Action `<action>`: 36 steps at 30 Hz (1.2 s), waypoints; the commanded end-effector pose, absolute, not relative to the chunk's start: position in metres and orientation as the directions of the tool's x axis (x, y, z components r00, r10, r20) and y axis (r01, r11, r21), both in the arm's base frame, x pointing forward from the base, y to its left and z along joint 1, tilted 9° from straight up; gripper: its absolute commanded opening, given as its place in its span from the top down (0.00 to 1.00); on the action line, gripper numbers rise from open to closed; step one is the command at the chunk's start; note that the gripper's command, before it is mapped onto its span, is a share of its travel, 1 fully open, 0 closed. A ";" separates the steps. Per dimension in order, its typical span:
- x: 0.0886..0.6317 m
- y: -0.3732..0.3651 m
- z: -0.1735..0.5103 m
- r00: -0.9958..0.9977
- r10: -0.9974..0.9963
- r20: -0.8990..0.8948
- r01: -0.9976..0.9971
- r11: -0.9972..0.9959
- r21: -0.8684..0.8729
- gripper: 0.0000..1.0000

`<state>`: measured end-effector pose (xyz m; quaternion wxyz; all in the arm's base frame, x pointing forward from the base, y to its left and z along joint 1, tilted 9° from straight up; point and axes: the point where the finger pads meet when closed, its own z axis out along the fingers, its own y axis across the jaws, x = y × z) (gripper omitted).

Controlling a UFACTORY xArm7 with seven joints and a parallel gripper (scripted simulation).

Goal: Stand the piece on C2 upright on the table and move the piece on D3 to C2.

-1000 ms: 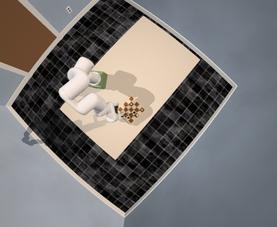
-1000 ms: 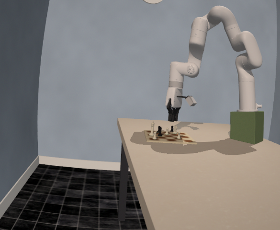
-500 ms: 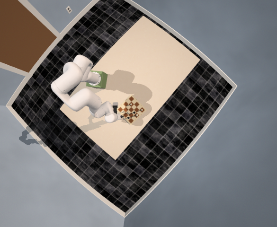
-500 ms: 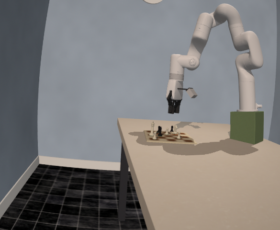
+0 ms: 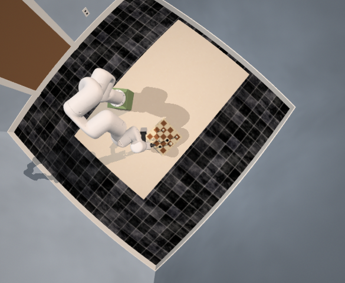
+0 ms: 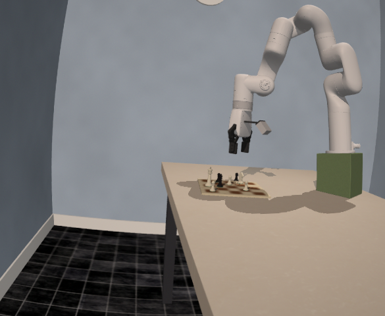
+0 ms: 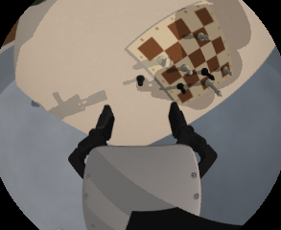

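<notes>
My gripper (image 6: 239, 152) (image 7: 140, 110) is open and empty, high above the table. A small black piece (image 6: 236, 176) (image 7: 140, 80) stands upright on the table, just off the edge of the board (image 5: 163, 122) (image 6: 233, 195) (image 7: 151, 48). On the board, a pale piece (image 6: 241, 178) (image 7: 162, 60) stands on the edge row closest to it, and a pale pawn (image 6: 230, 180) (image 7: 185, 69) stands one row further in. I cannot read the edge letters and digits, so which squares are C2 and D3 is unclear.
Also upright on the board are a tall white king (image 6: 209, 178) (image 7: 212, 87), black pieces (image 7: 180, 88) (image 7: 207, 74) and pale pawns (image 6: 212, 186) (image 6: 246, 186) (image 7: 202, 36) (image 7: 226, 71). The green arm base (image 5: 130, 100) (image 6: 338, 175) stands on the table away from the board.
</notes>
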<state>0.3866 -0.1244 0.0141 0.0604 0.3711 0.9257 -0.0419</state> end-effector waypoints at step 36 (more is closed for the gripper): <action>0.436 -0.030 0.006 0.008 0.993 -0.122 0.996 0.003 0.085 0.66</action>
